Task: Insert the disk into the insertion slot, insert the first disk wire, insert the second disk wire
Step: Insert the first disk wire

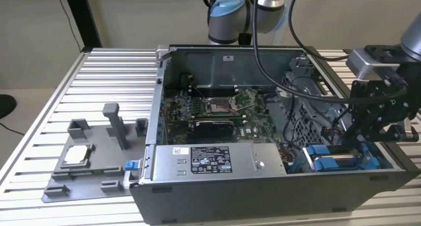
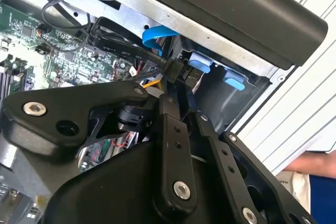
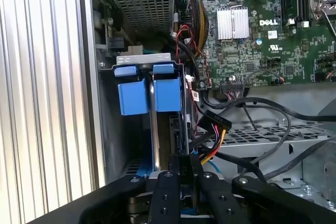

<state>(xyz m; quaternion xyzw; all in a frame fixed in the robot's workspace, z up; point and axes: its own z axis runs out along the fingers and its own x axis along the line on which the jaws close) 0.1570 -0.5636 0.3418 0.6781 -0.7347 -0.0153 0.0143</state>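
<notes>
Tray [image 1: 92, 181]: outside the case [image 1: 263, 199], on the exterior view's left; not involved.
Slot [image 1: 334, 163]: in the case's front corner, on the exterior view's right, with blue rails. I cannot make out the disk.
Gripper [image 3: 184, 165]: in the case just beside the slot, jaws narrow and pinching a black wire plug [image 2: 172, 70].
Risk: a tilted plug could jam or bend contacts, and the loose wires [image 3: 216, 141] touching the jaws could snag.
</notes>
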